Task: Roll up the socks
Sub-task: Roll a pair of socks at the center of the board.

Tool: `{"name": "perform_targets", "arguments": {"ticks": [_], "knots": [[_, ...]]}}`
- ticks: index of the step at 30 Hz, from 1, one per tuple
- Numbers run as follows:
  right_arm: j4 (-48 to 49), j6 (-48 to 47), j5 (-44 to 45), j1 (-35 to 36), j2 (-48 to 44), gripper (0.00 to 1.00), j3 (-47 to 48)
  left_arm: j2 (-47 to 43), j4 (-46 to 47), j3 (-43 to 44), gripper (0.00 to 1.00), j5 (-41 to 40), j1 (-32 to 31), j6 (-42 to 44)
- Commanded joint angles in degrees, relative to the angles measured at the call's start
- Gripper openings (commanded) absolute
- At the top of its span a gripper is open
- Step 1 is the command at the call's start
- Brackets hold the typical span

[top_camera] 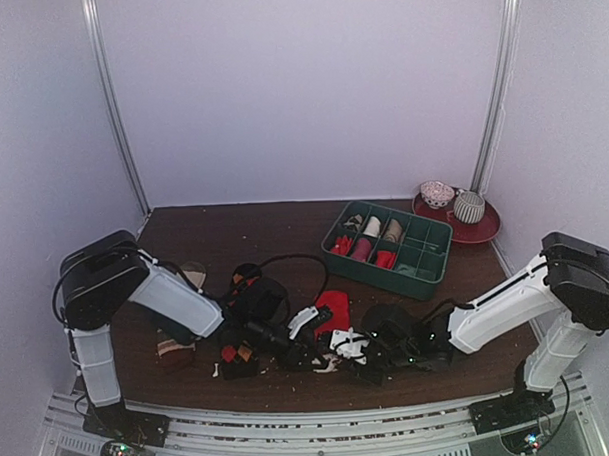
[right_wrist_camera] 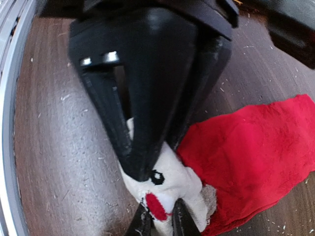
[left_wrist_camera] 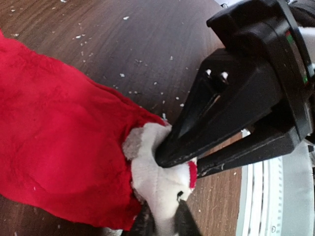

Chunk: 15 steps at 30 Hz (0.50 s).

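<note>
Gripping the red sock (left_wrist_camera: pixel 59 137) by its beige cuff (right_wrist_camera: pixel 172 184) from both sides: with the left gripper (left_wrist_camera: pixel 162 222) pinched tight on the fabric and the right gripper (right_wrist_camera: pixel 157 221) pinched tight on the same small wad, tips crowded nearly together. Lying mid-table toward the near edge, between the two arms, with the red body spread flat to the far side of the cuff on the dark table (top_camera: pixel 235 230). No roll formed yet, judging by the flat body; probably only at the start of turning the cuff in. Possibly the black argyle sock (top_camera: pixel 232 355) at the near left beside the left arm, though too small in the top view to tell for sure.

Beware opposed pulls: with two clamps on one wad, likely to stretch the cuff or yank it out of one grip. Beware finger collision, given the crowding. Beware dragging instead of rolling, with the flat body unpinned and free to slide.
</note>
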Motion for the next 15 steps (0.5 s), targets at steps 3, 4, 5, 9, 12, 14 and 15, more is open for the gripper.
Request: {"name": "perform_targets", "arguments": {"ticks": [3,4,5,9,12,14,15], "knots": [[-5.41,12.48,-9.88,-3.02,3.1,0.07,0.01,-5.77,-12.1,-5.53,0.29,-17.76,-0.26,4.28],[-5.68,14.11,-12.31,-3.53,2.98,0.07,0.01,-8.26,-10.17,-6.67,0.31,-19.66,-0.26,4.84],[-5.83,15.82,-14.86,-4.17,2.83,0.07,0.12,-10.75,-7.94,-8.15,0.32,-21.18,-0.26,5.38],[-9.65,20.34,-26.51,-6.65,4.67,0.08,3.06,-20.42,5.01,-16.69,0.39,-24.03,-0.31,7.64],[-14.73,21.24,-36.86,-7.61,7.47,0.08,7.52,-25.44,14.61,-22.0,0.44,-25.73,-1.97,11.46],[-18.51,21.43,-42.46,-8.13,9.35,0.08,10.79,-27.57,20.0,-24.28,0.44,-27.51,-4.54,15.88],[-20.04,21.42,-44.62,-8.37,10.25,0.08,12.38,-27.93,21.96,-24.76,0.45,-27.91,-5.54,16.71]]}}
